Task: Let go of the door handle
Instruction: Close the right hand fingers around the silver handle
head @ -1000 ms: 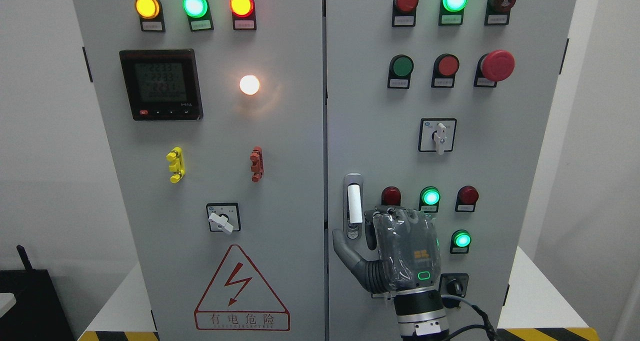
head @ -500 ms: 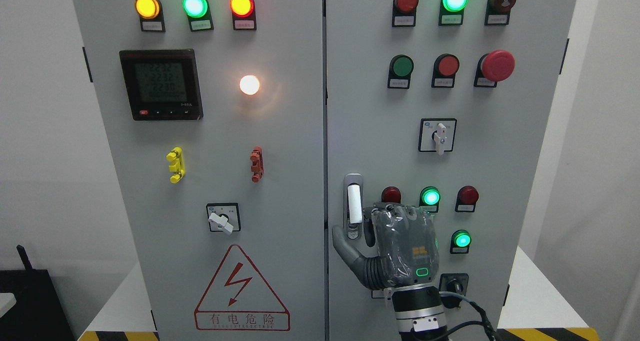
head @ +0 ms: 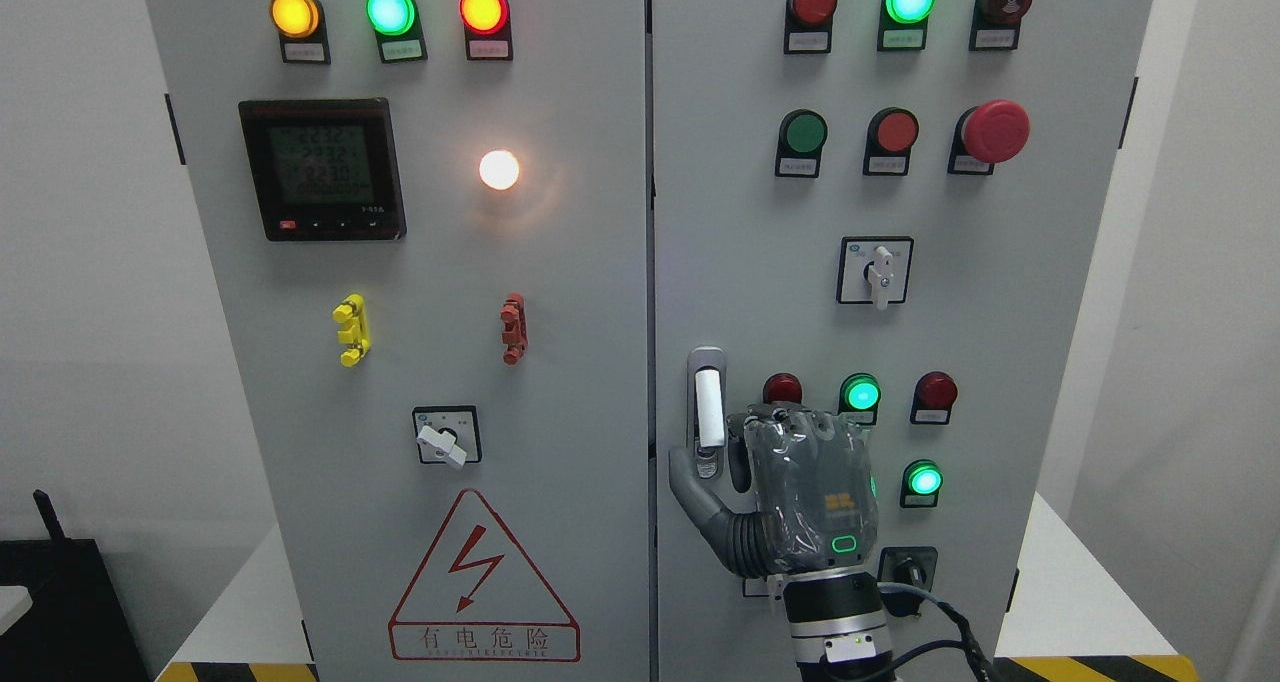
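Note:
The door handle (head: 708,408), a white lever in a silver plate, stands upright at the left edge of the right cabinet door (head: 760,262). My right hand (head: 800,482) is just right of and below it, back toward the camera. Its fingers (head: 741,467) are curled beside the lever, not around it. The thumb (head: 688,480) sticks out to the left, with its tip at the plate's lower end. The hand holds nothing. The left arm is out of view.
Around the hand are red and green lamps (head: 860,394), a lit green lamp (head: 924,480) and a black knob (head: 908,568). A rotary switch (head: 876,272) is above. The left door (head: 440,312) carries a meter, lamps and a warning triangle.
My right hand has barely moved. The thumb tip is still at the lower end of the handle plate. The door stays closed.

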`<state>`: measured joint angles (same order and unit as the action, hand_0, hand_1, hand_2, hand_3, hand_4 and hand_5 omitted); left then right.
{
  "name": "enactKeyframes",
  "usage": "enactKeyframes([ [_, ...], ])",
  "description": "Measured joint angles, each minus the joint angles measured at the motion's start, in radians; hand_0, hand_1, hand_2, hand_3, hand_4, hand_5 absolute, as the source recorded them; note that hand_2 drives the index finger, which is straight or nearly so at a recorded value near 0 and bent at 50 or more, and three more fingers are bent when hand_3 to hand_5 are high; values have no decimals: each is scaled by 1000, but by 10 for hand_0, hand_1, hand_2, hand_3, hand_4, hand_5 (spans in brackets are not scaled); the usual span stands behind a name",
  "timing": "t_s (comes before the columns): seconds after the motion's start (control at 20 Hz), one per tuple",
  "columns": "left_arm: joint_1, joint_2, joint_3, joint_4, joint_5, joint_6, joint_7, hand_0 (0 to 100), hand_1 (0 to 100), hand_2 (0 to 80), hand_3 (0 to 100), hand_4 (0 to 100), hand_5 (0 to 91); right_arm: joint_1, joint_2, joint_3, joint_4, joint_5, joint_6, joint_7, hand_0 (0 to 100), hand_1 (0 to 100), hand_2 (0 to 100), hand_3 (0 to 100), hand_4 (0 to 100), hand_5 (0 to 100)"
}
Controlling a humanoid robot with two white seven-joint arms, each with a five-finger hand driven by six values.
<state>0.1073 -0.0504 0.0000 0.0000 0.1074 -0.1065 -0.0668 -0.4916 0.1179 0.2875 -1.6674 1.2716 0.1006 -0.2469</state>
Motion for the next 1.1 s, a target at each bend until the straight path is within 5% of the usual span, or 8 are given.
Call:
enactKeyframes([
  [1.1, 0, 0, 0, 0, 0, 0, 0, 120, 389, 0, 0, 0, 0, -17, 1, -17, 23, -1, 0, 6, 449, 477, 976, 1000, 1000, 988],
])
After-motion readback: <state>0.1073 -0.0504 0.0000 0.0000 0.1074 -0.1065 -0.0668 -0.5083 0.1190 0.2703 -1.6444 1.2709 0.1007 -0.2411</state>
